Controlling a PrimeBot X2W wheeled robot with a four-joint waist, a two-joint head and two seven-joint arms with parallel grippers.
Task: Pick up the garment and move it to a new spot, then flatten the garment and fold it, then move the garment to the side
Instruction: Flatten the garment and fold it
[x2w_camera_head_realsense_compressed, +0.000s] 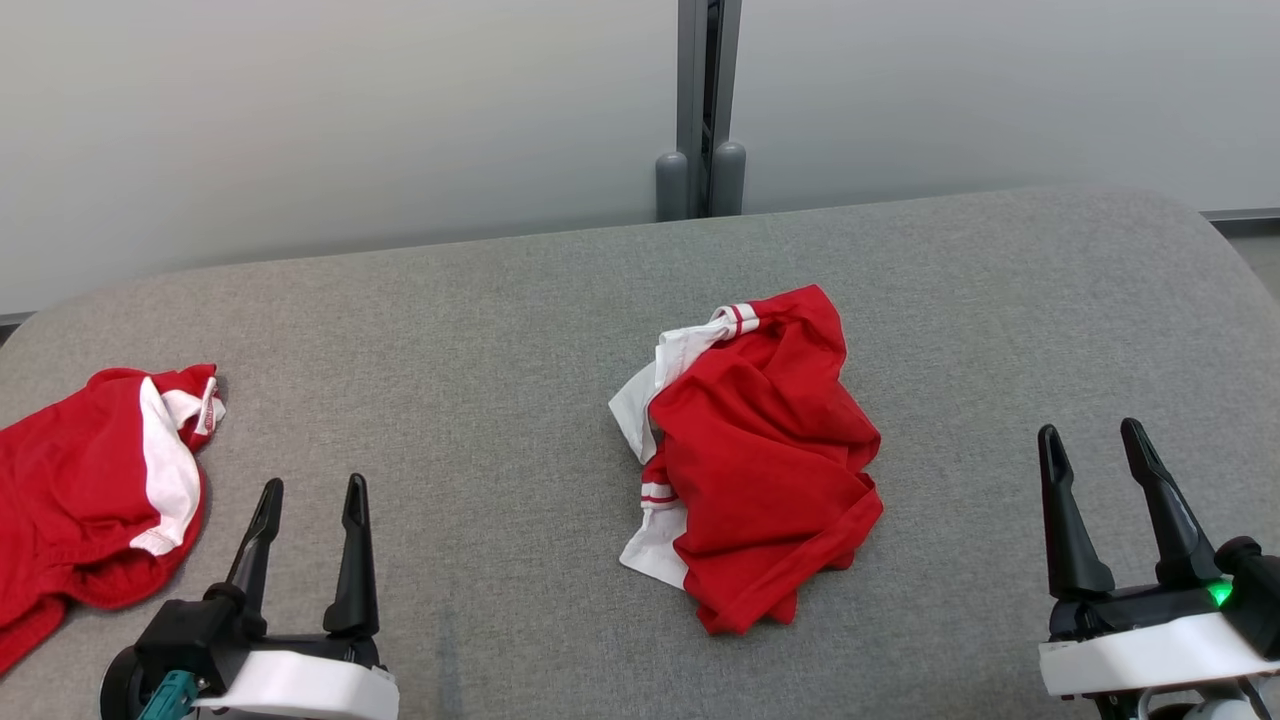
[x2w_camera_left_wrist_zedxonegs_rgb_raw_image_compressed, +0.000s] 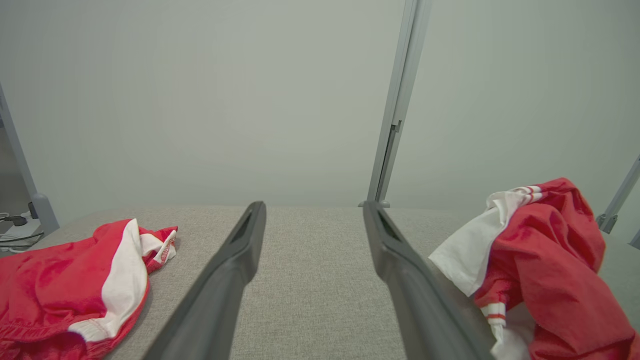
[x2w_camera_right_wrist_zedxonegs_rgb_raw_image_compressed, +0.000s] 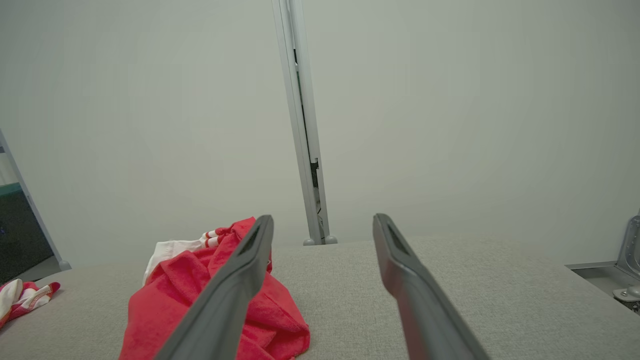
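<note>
Two red-and-white garments are lying on the grey padded table (x2w_camera_head_realsense_compressed: 500, 330), and we are taking the grey post (x2w_camera_head_realsense_compressed: 708, 100) behind its far edge as our mark. The garment (x2w_camera_head_realsense_compressed: 770, 470) we are meant to handle is sitting crumpled in a heap straight in front of the post, toward us and a touch to its right. White panels and striped cuffs are showing along the heap's left side. The second garment (x2w_camera_head_realsense_compressed: 80, 500) is lying bunched far to the left of the post, at the table's left edge, well apart from the first.

Our left gripper (x2w_camera_head_realsense_compressed: 312, 483) is hovering on the near side, left of the post, between the two garments and touching neither. Its fingers are standing apart with nothing between them. Our right gripper (x2w_camera_head_realsense_compressed: 1090, 430) is hovering well to the right of the post, clear of the heap, and its fingers are likewise spread and holding nothing. In the wrist views both pairs of fingers are pointing toward the pale wall (x2w_camera_right_wrist_zedxonegs_rgb_raw_image_compressed: 450, 100) on either side of the post, above bare table cloth.
</note>
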